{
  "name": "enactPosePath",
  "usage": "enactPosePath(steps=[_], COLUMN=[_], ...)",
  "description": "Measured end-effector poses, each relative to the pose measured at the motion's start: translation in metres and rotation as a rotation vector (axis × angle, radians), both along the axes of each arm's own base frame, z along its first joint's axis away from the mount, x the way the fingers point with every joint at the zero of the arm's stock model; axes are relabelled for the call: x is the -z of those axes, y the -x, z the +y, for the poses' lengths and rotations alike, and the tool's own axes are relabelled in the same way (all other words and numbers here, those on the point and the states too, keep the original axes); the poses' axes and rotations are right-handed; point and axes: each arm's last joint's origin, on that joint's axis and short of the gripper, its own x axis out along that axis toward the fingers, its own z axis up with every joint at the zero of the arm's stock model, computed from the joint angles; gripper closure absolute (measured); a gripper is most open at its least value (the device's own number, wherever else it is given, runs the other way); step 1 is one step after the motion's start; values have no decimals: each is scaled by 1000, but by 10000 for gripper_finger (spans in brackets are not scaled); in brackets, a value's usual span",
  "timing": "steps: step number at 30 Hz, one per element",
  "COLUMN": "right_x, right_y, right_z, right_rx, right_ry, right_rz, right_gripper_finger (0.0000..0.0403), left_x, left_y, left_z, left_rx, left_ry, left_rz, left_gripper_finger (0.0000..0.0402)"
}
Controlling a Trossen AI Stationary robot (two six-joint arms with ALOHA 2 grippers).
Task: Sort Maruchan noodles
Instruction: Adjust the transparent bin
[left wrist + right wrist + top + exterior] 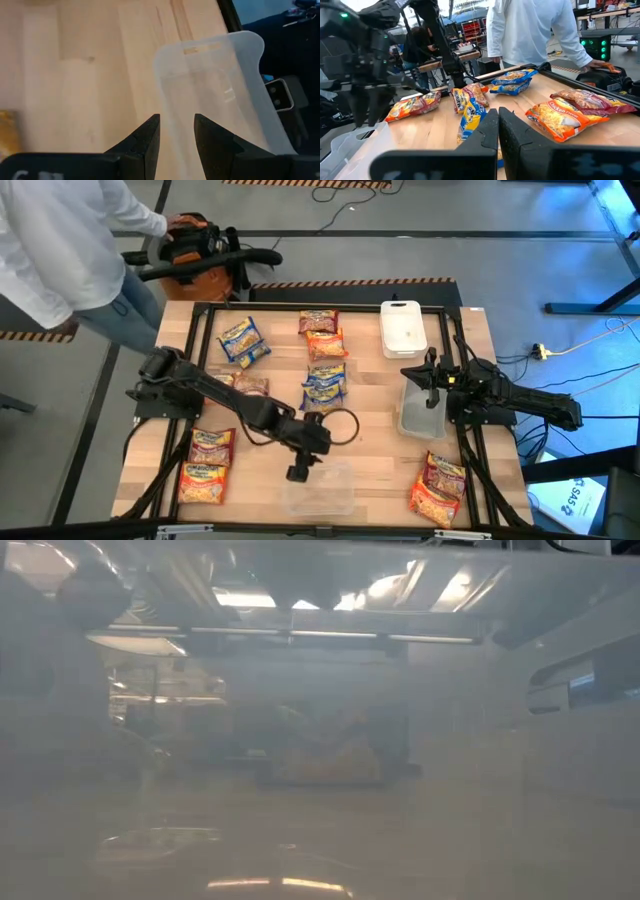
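Maruchan packets lie flat on the table: blue ones [243, 340] [325, 385], orange ones [322, 335] [205, 465] [435, 502], and dark red ones [248, 385] [446, 472]. My left gripper [298, 472] [177, 131] is open above the left edge of a clear container [322, 490] near the table's near edge. Its fingers are still well above that container. My right gripper [430, 368] [498, 125] is shut, hovering over the far end of a second clear container [420, 412] and pointing at the packets [470, 112]. My left gripper is in the air over the clear container's wall [172, 107] near a corner, coming from above and slanting. Neither finger touches it. The container rests on the table.
A white container stands at the far right. A person in a white shirt [60, 250] stands beyond the far-left corner. The low view is fogged by the clear container [320, 740] right in front of it. Bare wood shows between the two clear containers [375, 450].
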Motion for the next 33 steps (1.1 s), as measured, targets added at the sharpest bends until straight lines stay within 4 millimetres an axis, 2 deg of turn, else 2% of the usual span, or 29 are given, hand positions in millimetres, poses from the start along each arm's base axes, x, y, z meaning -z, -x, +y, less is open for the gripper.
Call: enactPosePath(steps=[8,13,22,33], right_x=[1,1,1,1], right_y=[0,0,0,0], right_z=[1,1,1,1], right_rx=[-25,-30,-33,-36], right_ry=[-12,-37,-62,-62], right_rz=[10,7,4,5], right_gripper_finger=[402,402,402,402], left_x=[14,24,42,45], left_y=[-9,-11,-13,-14], left_z=[-21,-20,-24,-23], left_rx=[-41,-138,-153,-230], left_ry=[-16,-54,-57,-34], left_rz=[53,75,128,150], left_gripper_finger=[288,288,288,293])
